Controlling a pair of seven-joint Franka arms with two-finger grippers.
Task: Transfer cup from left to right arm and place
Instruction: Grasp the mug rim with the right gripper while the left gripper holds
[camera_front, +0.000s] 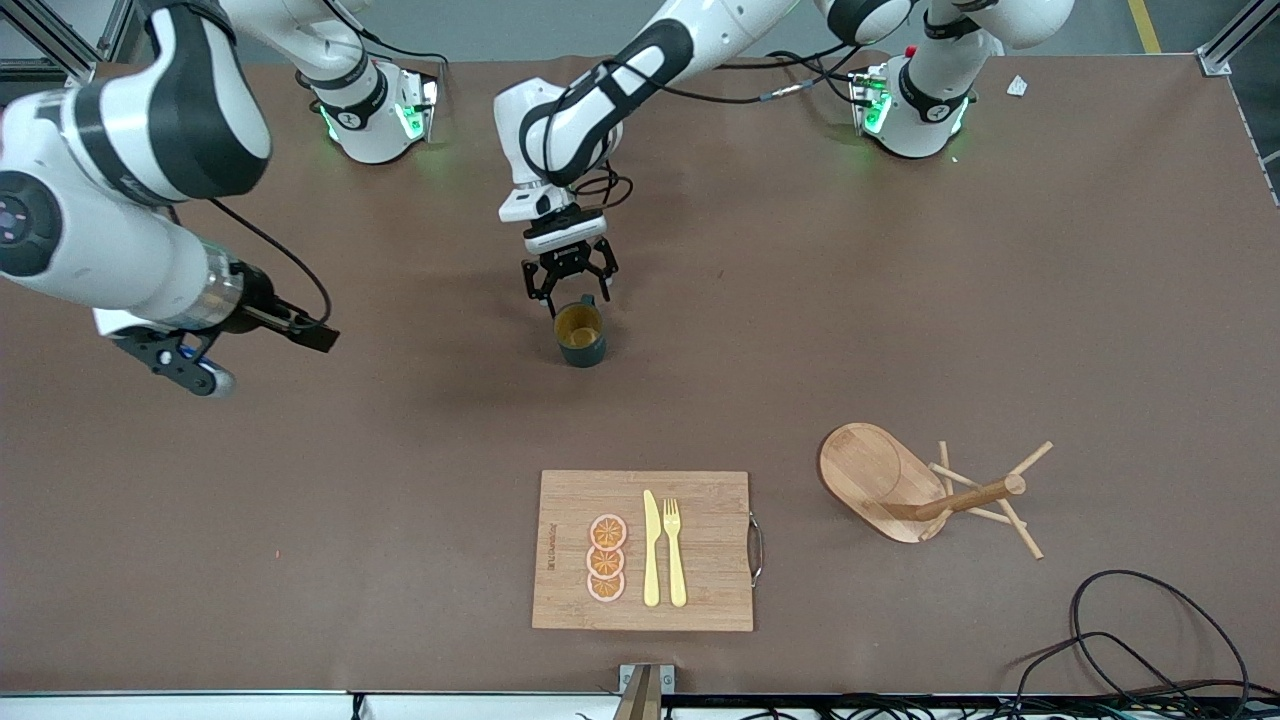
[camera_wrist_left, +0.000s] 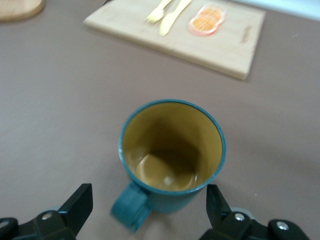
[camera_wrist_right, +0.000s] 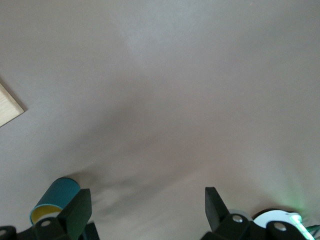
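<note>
We are at the first pick: our left gripper (camera_front: 567, 287) hangs spread wide just above the cup (camera_front: 580, 334), nothing held yet.

The cup stands upright on the table (camera_front: 900, 300) mid-way between the arms' ends, farther from the front camera than the cutting board (camera_front: 700, 590), its handle (camera_wrist_left: 131, 206) toward the left arm's base; its yellowish inside looks empty. Next, we judge, the left gripper must drop and close on rim or handle, leaving room for the other arm. Our right gripper (camera_front: 190, 368) moves with fingers apart over bare table toward the right arm's end.
</note>
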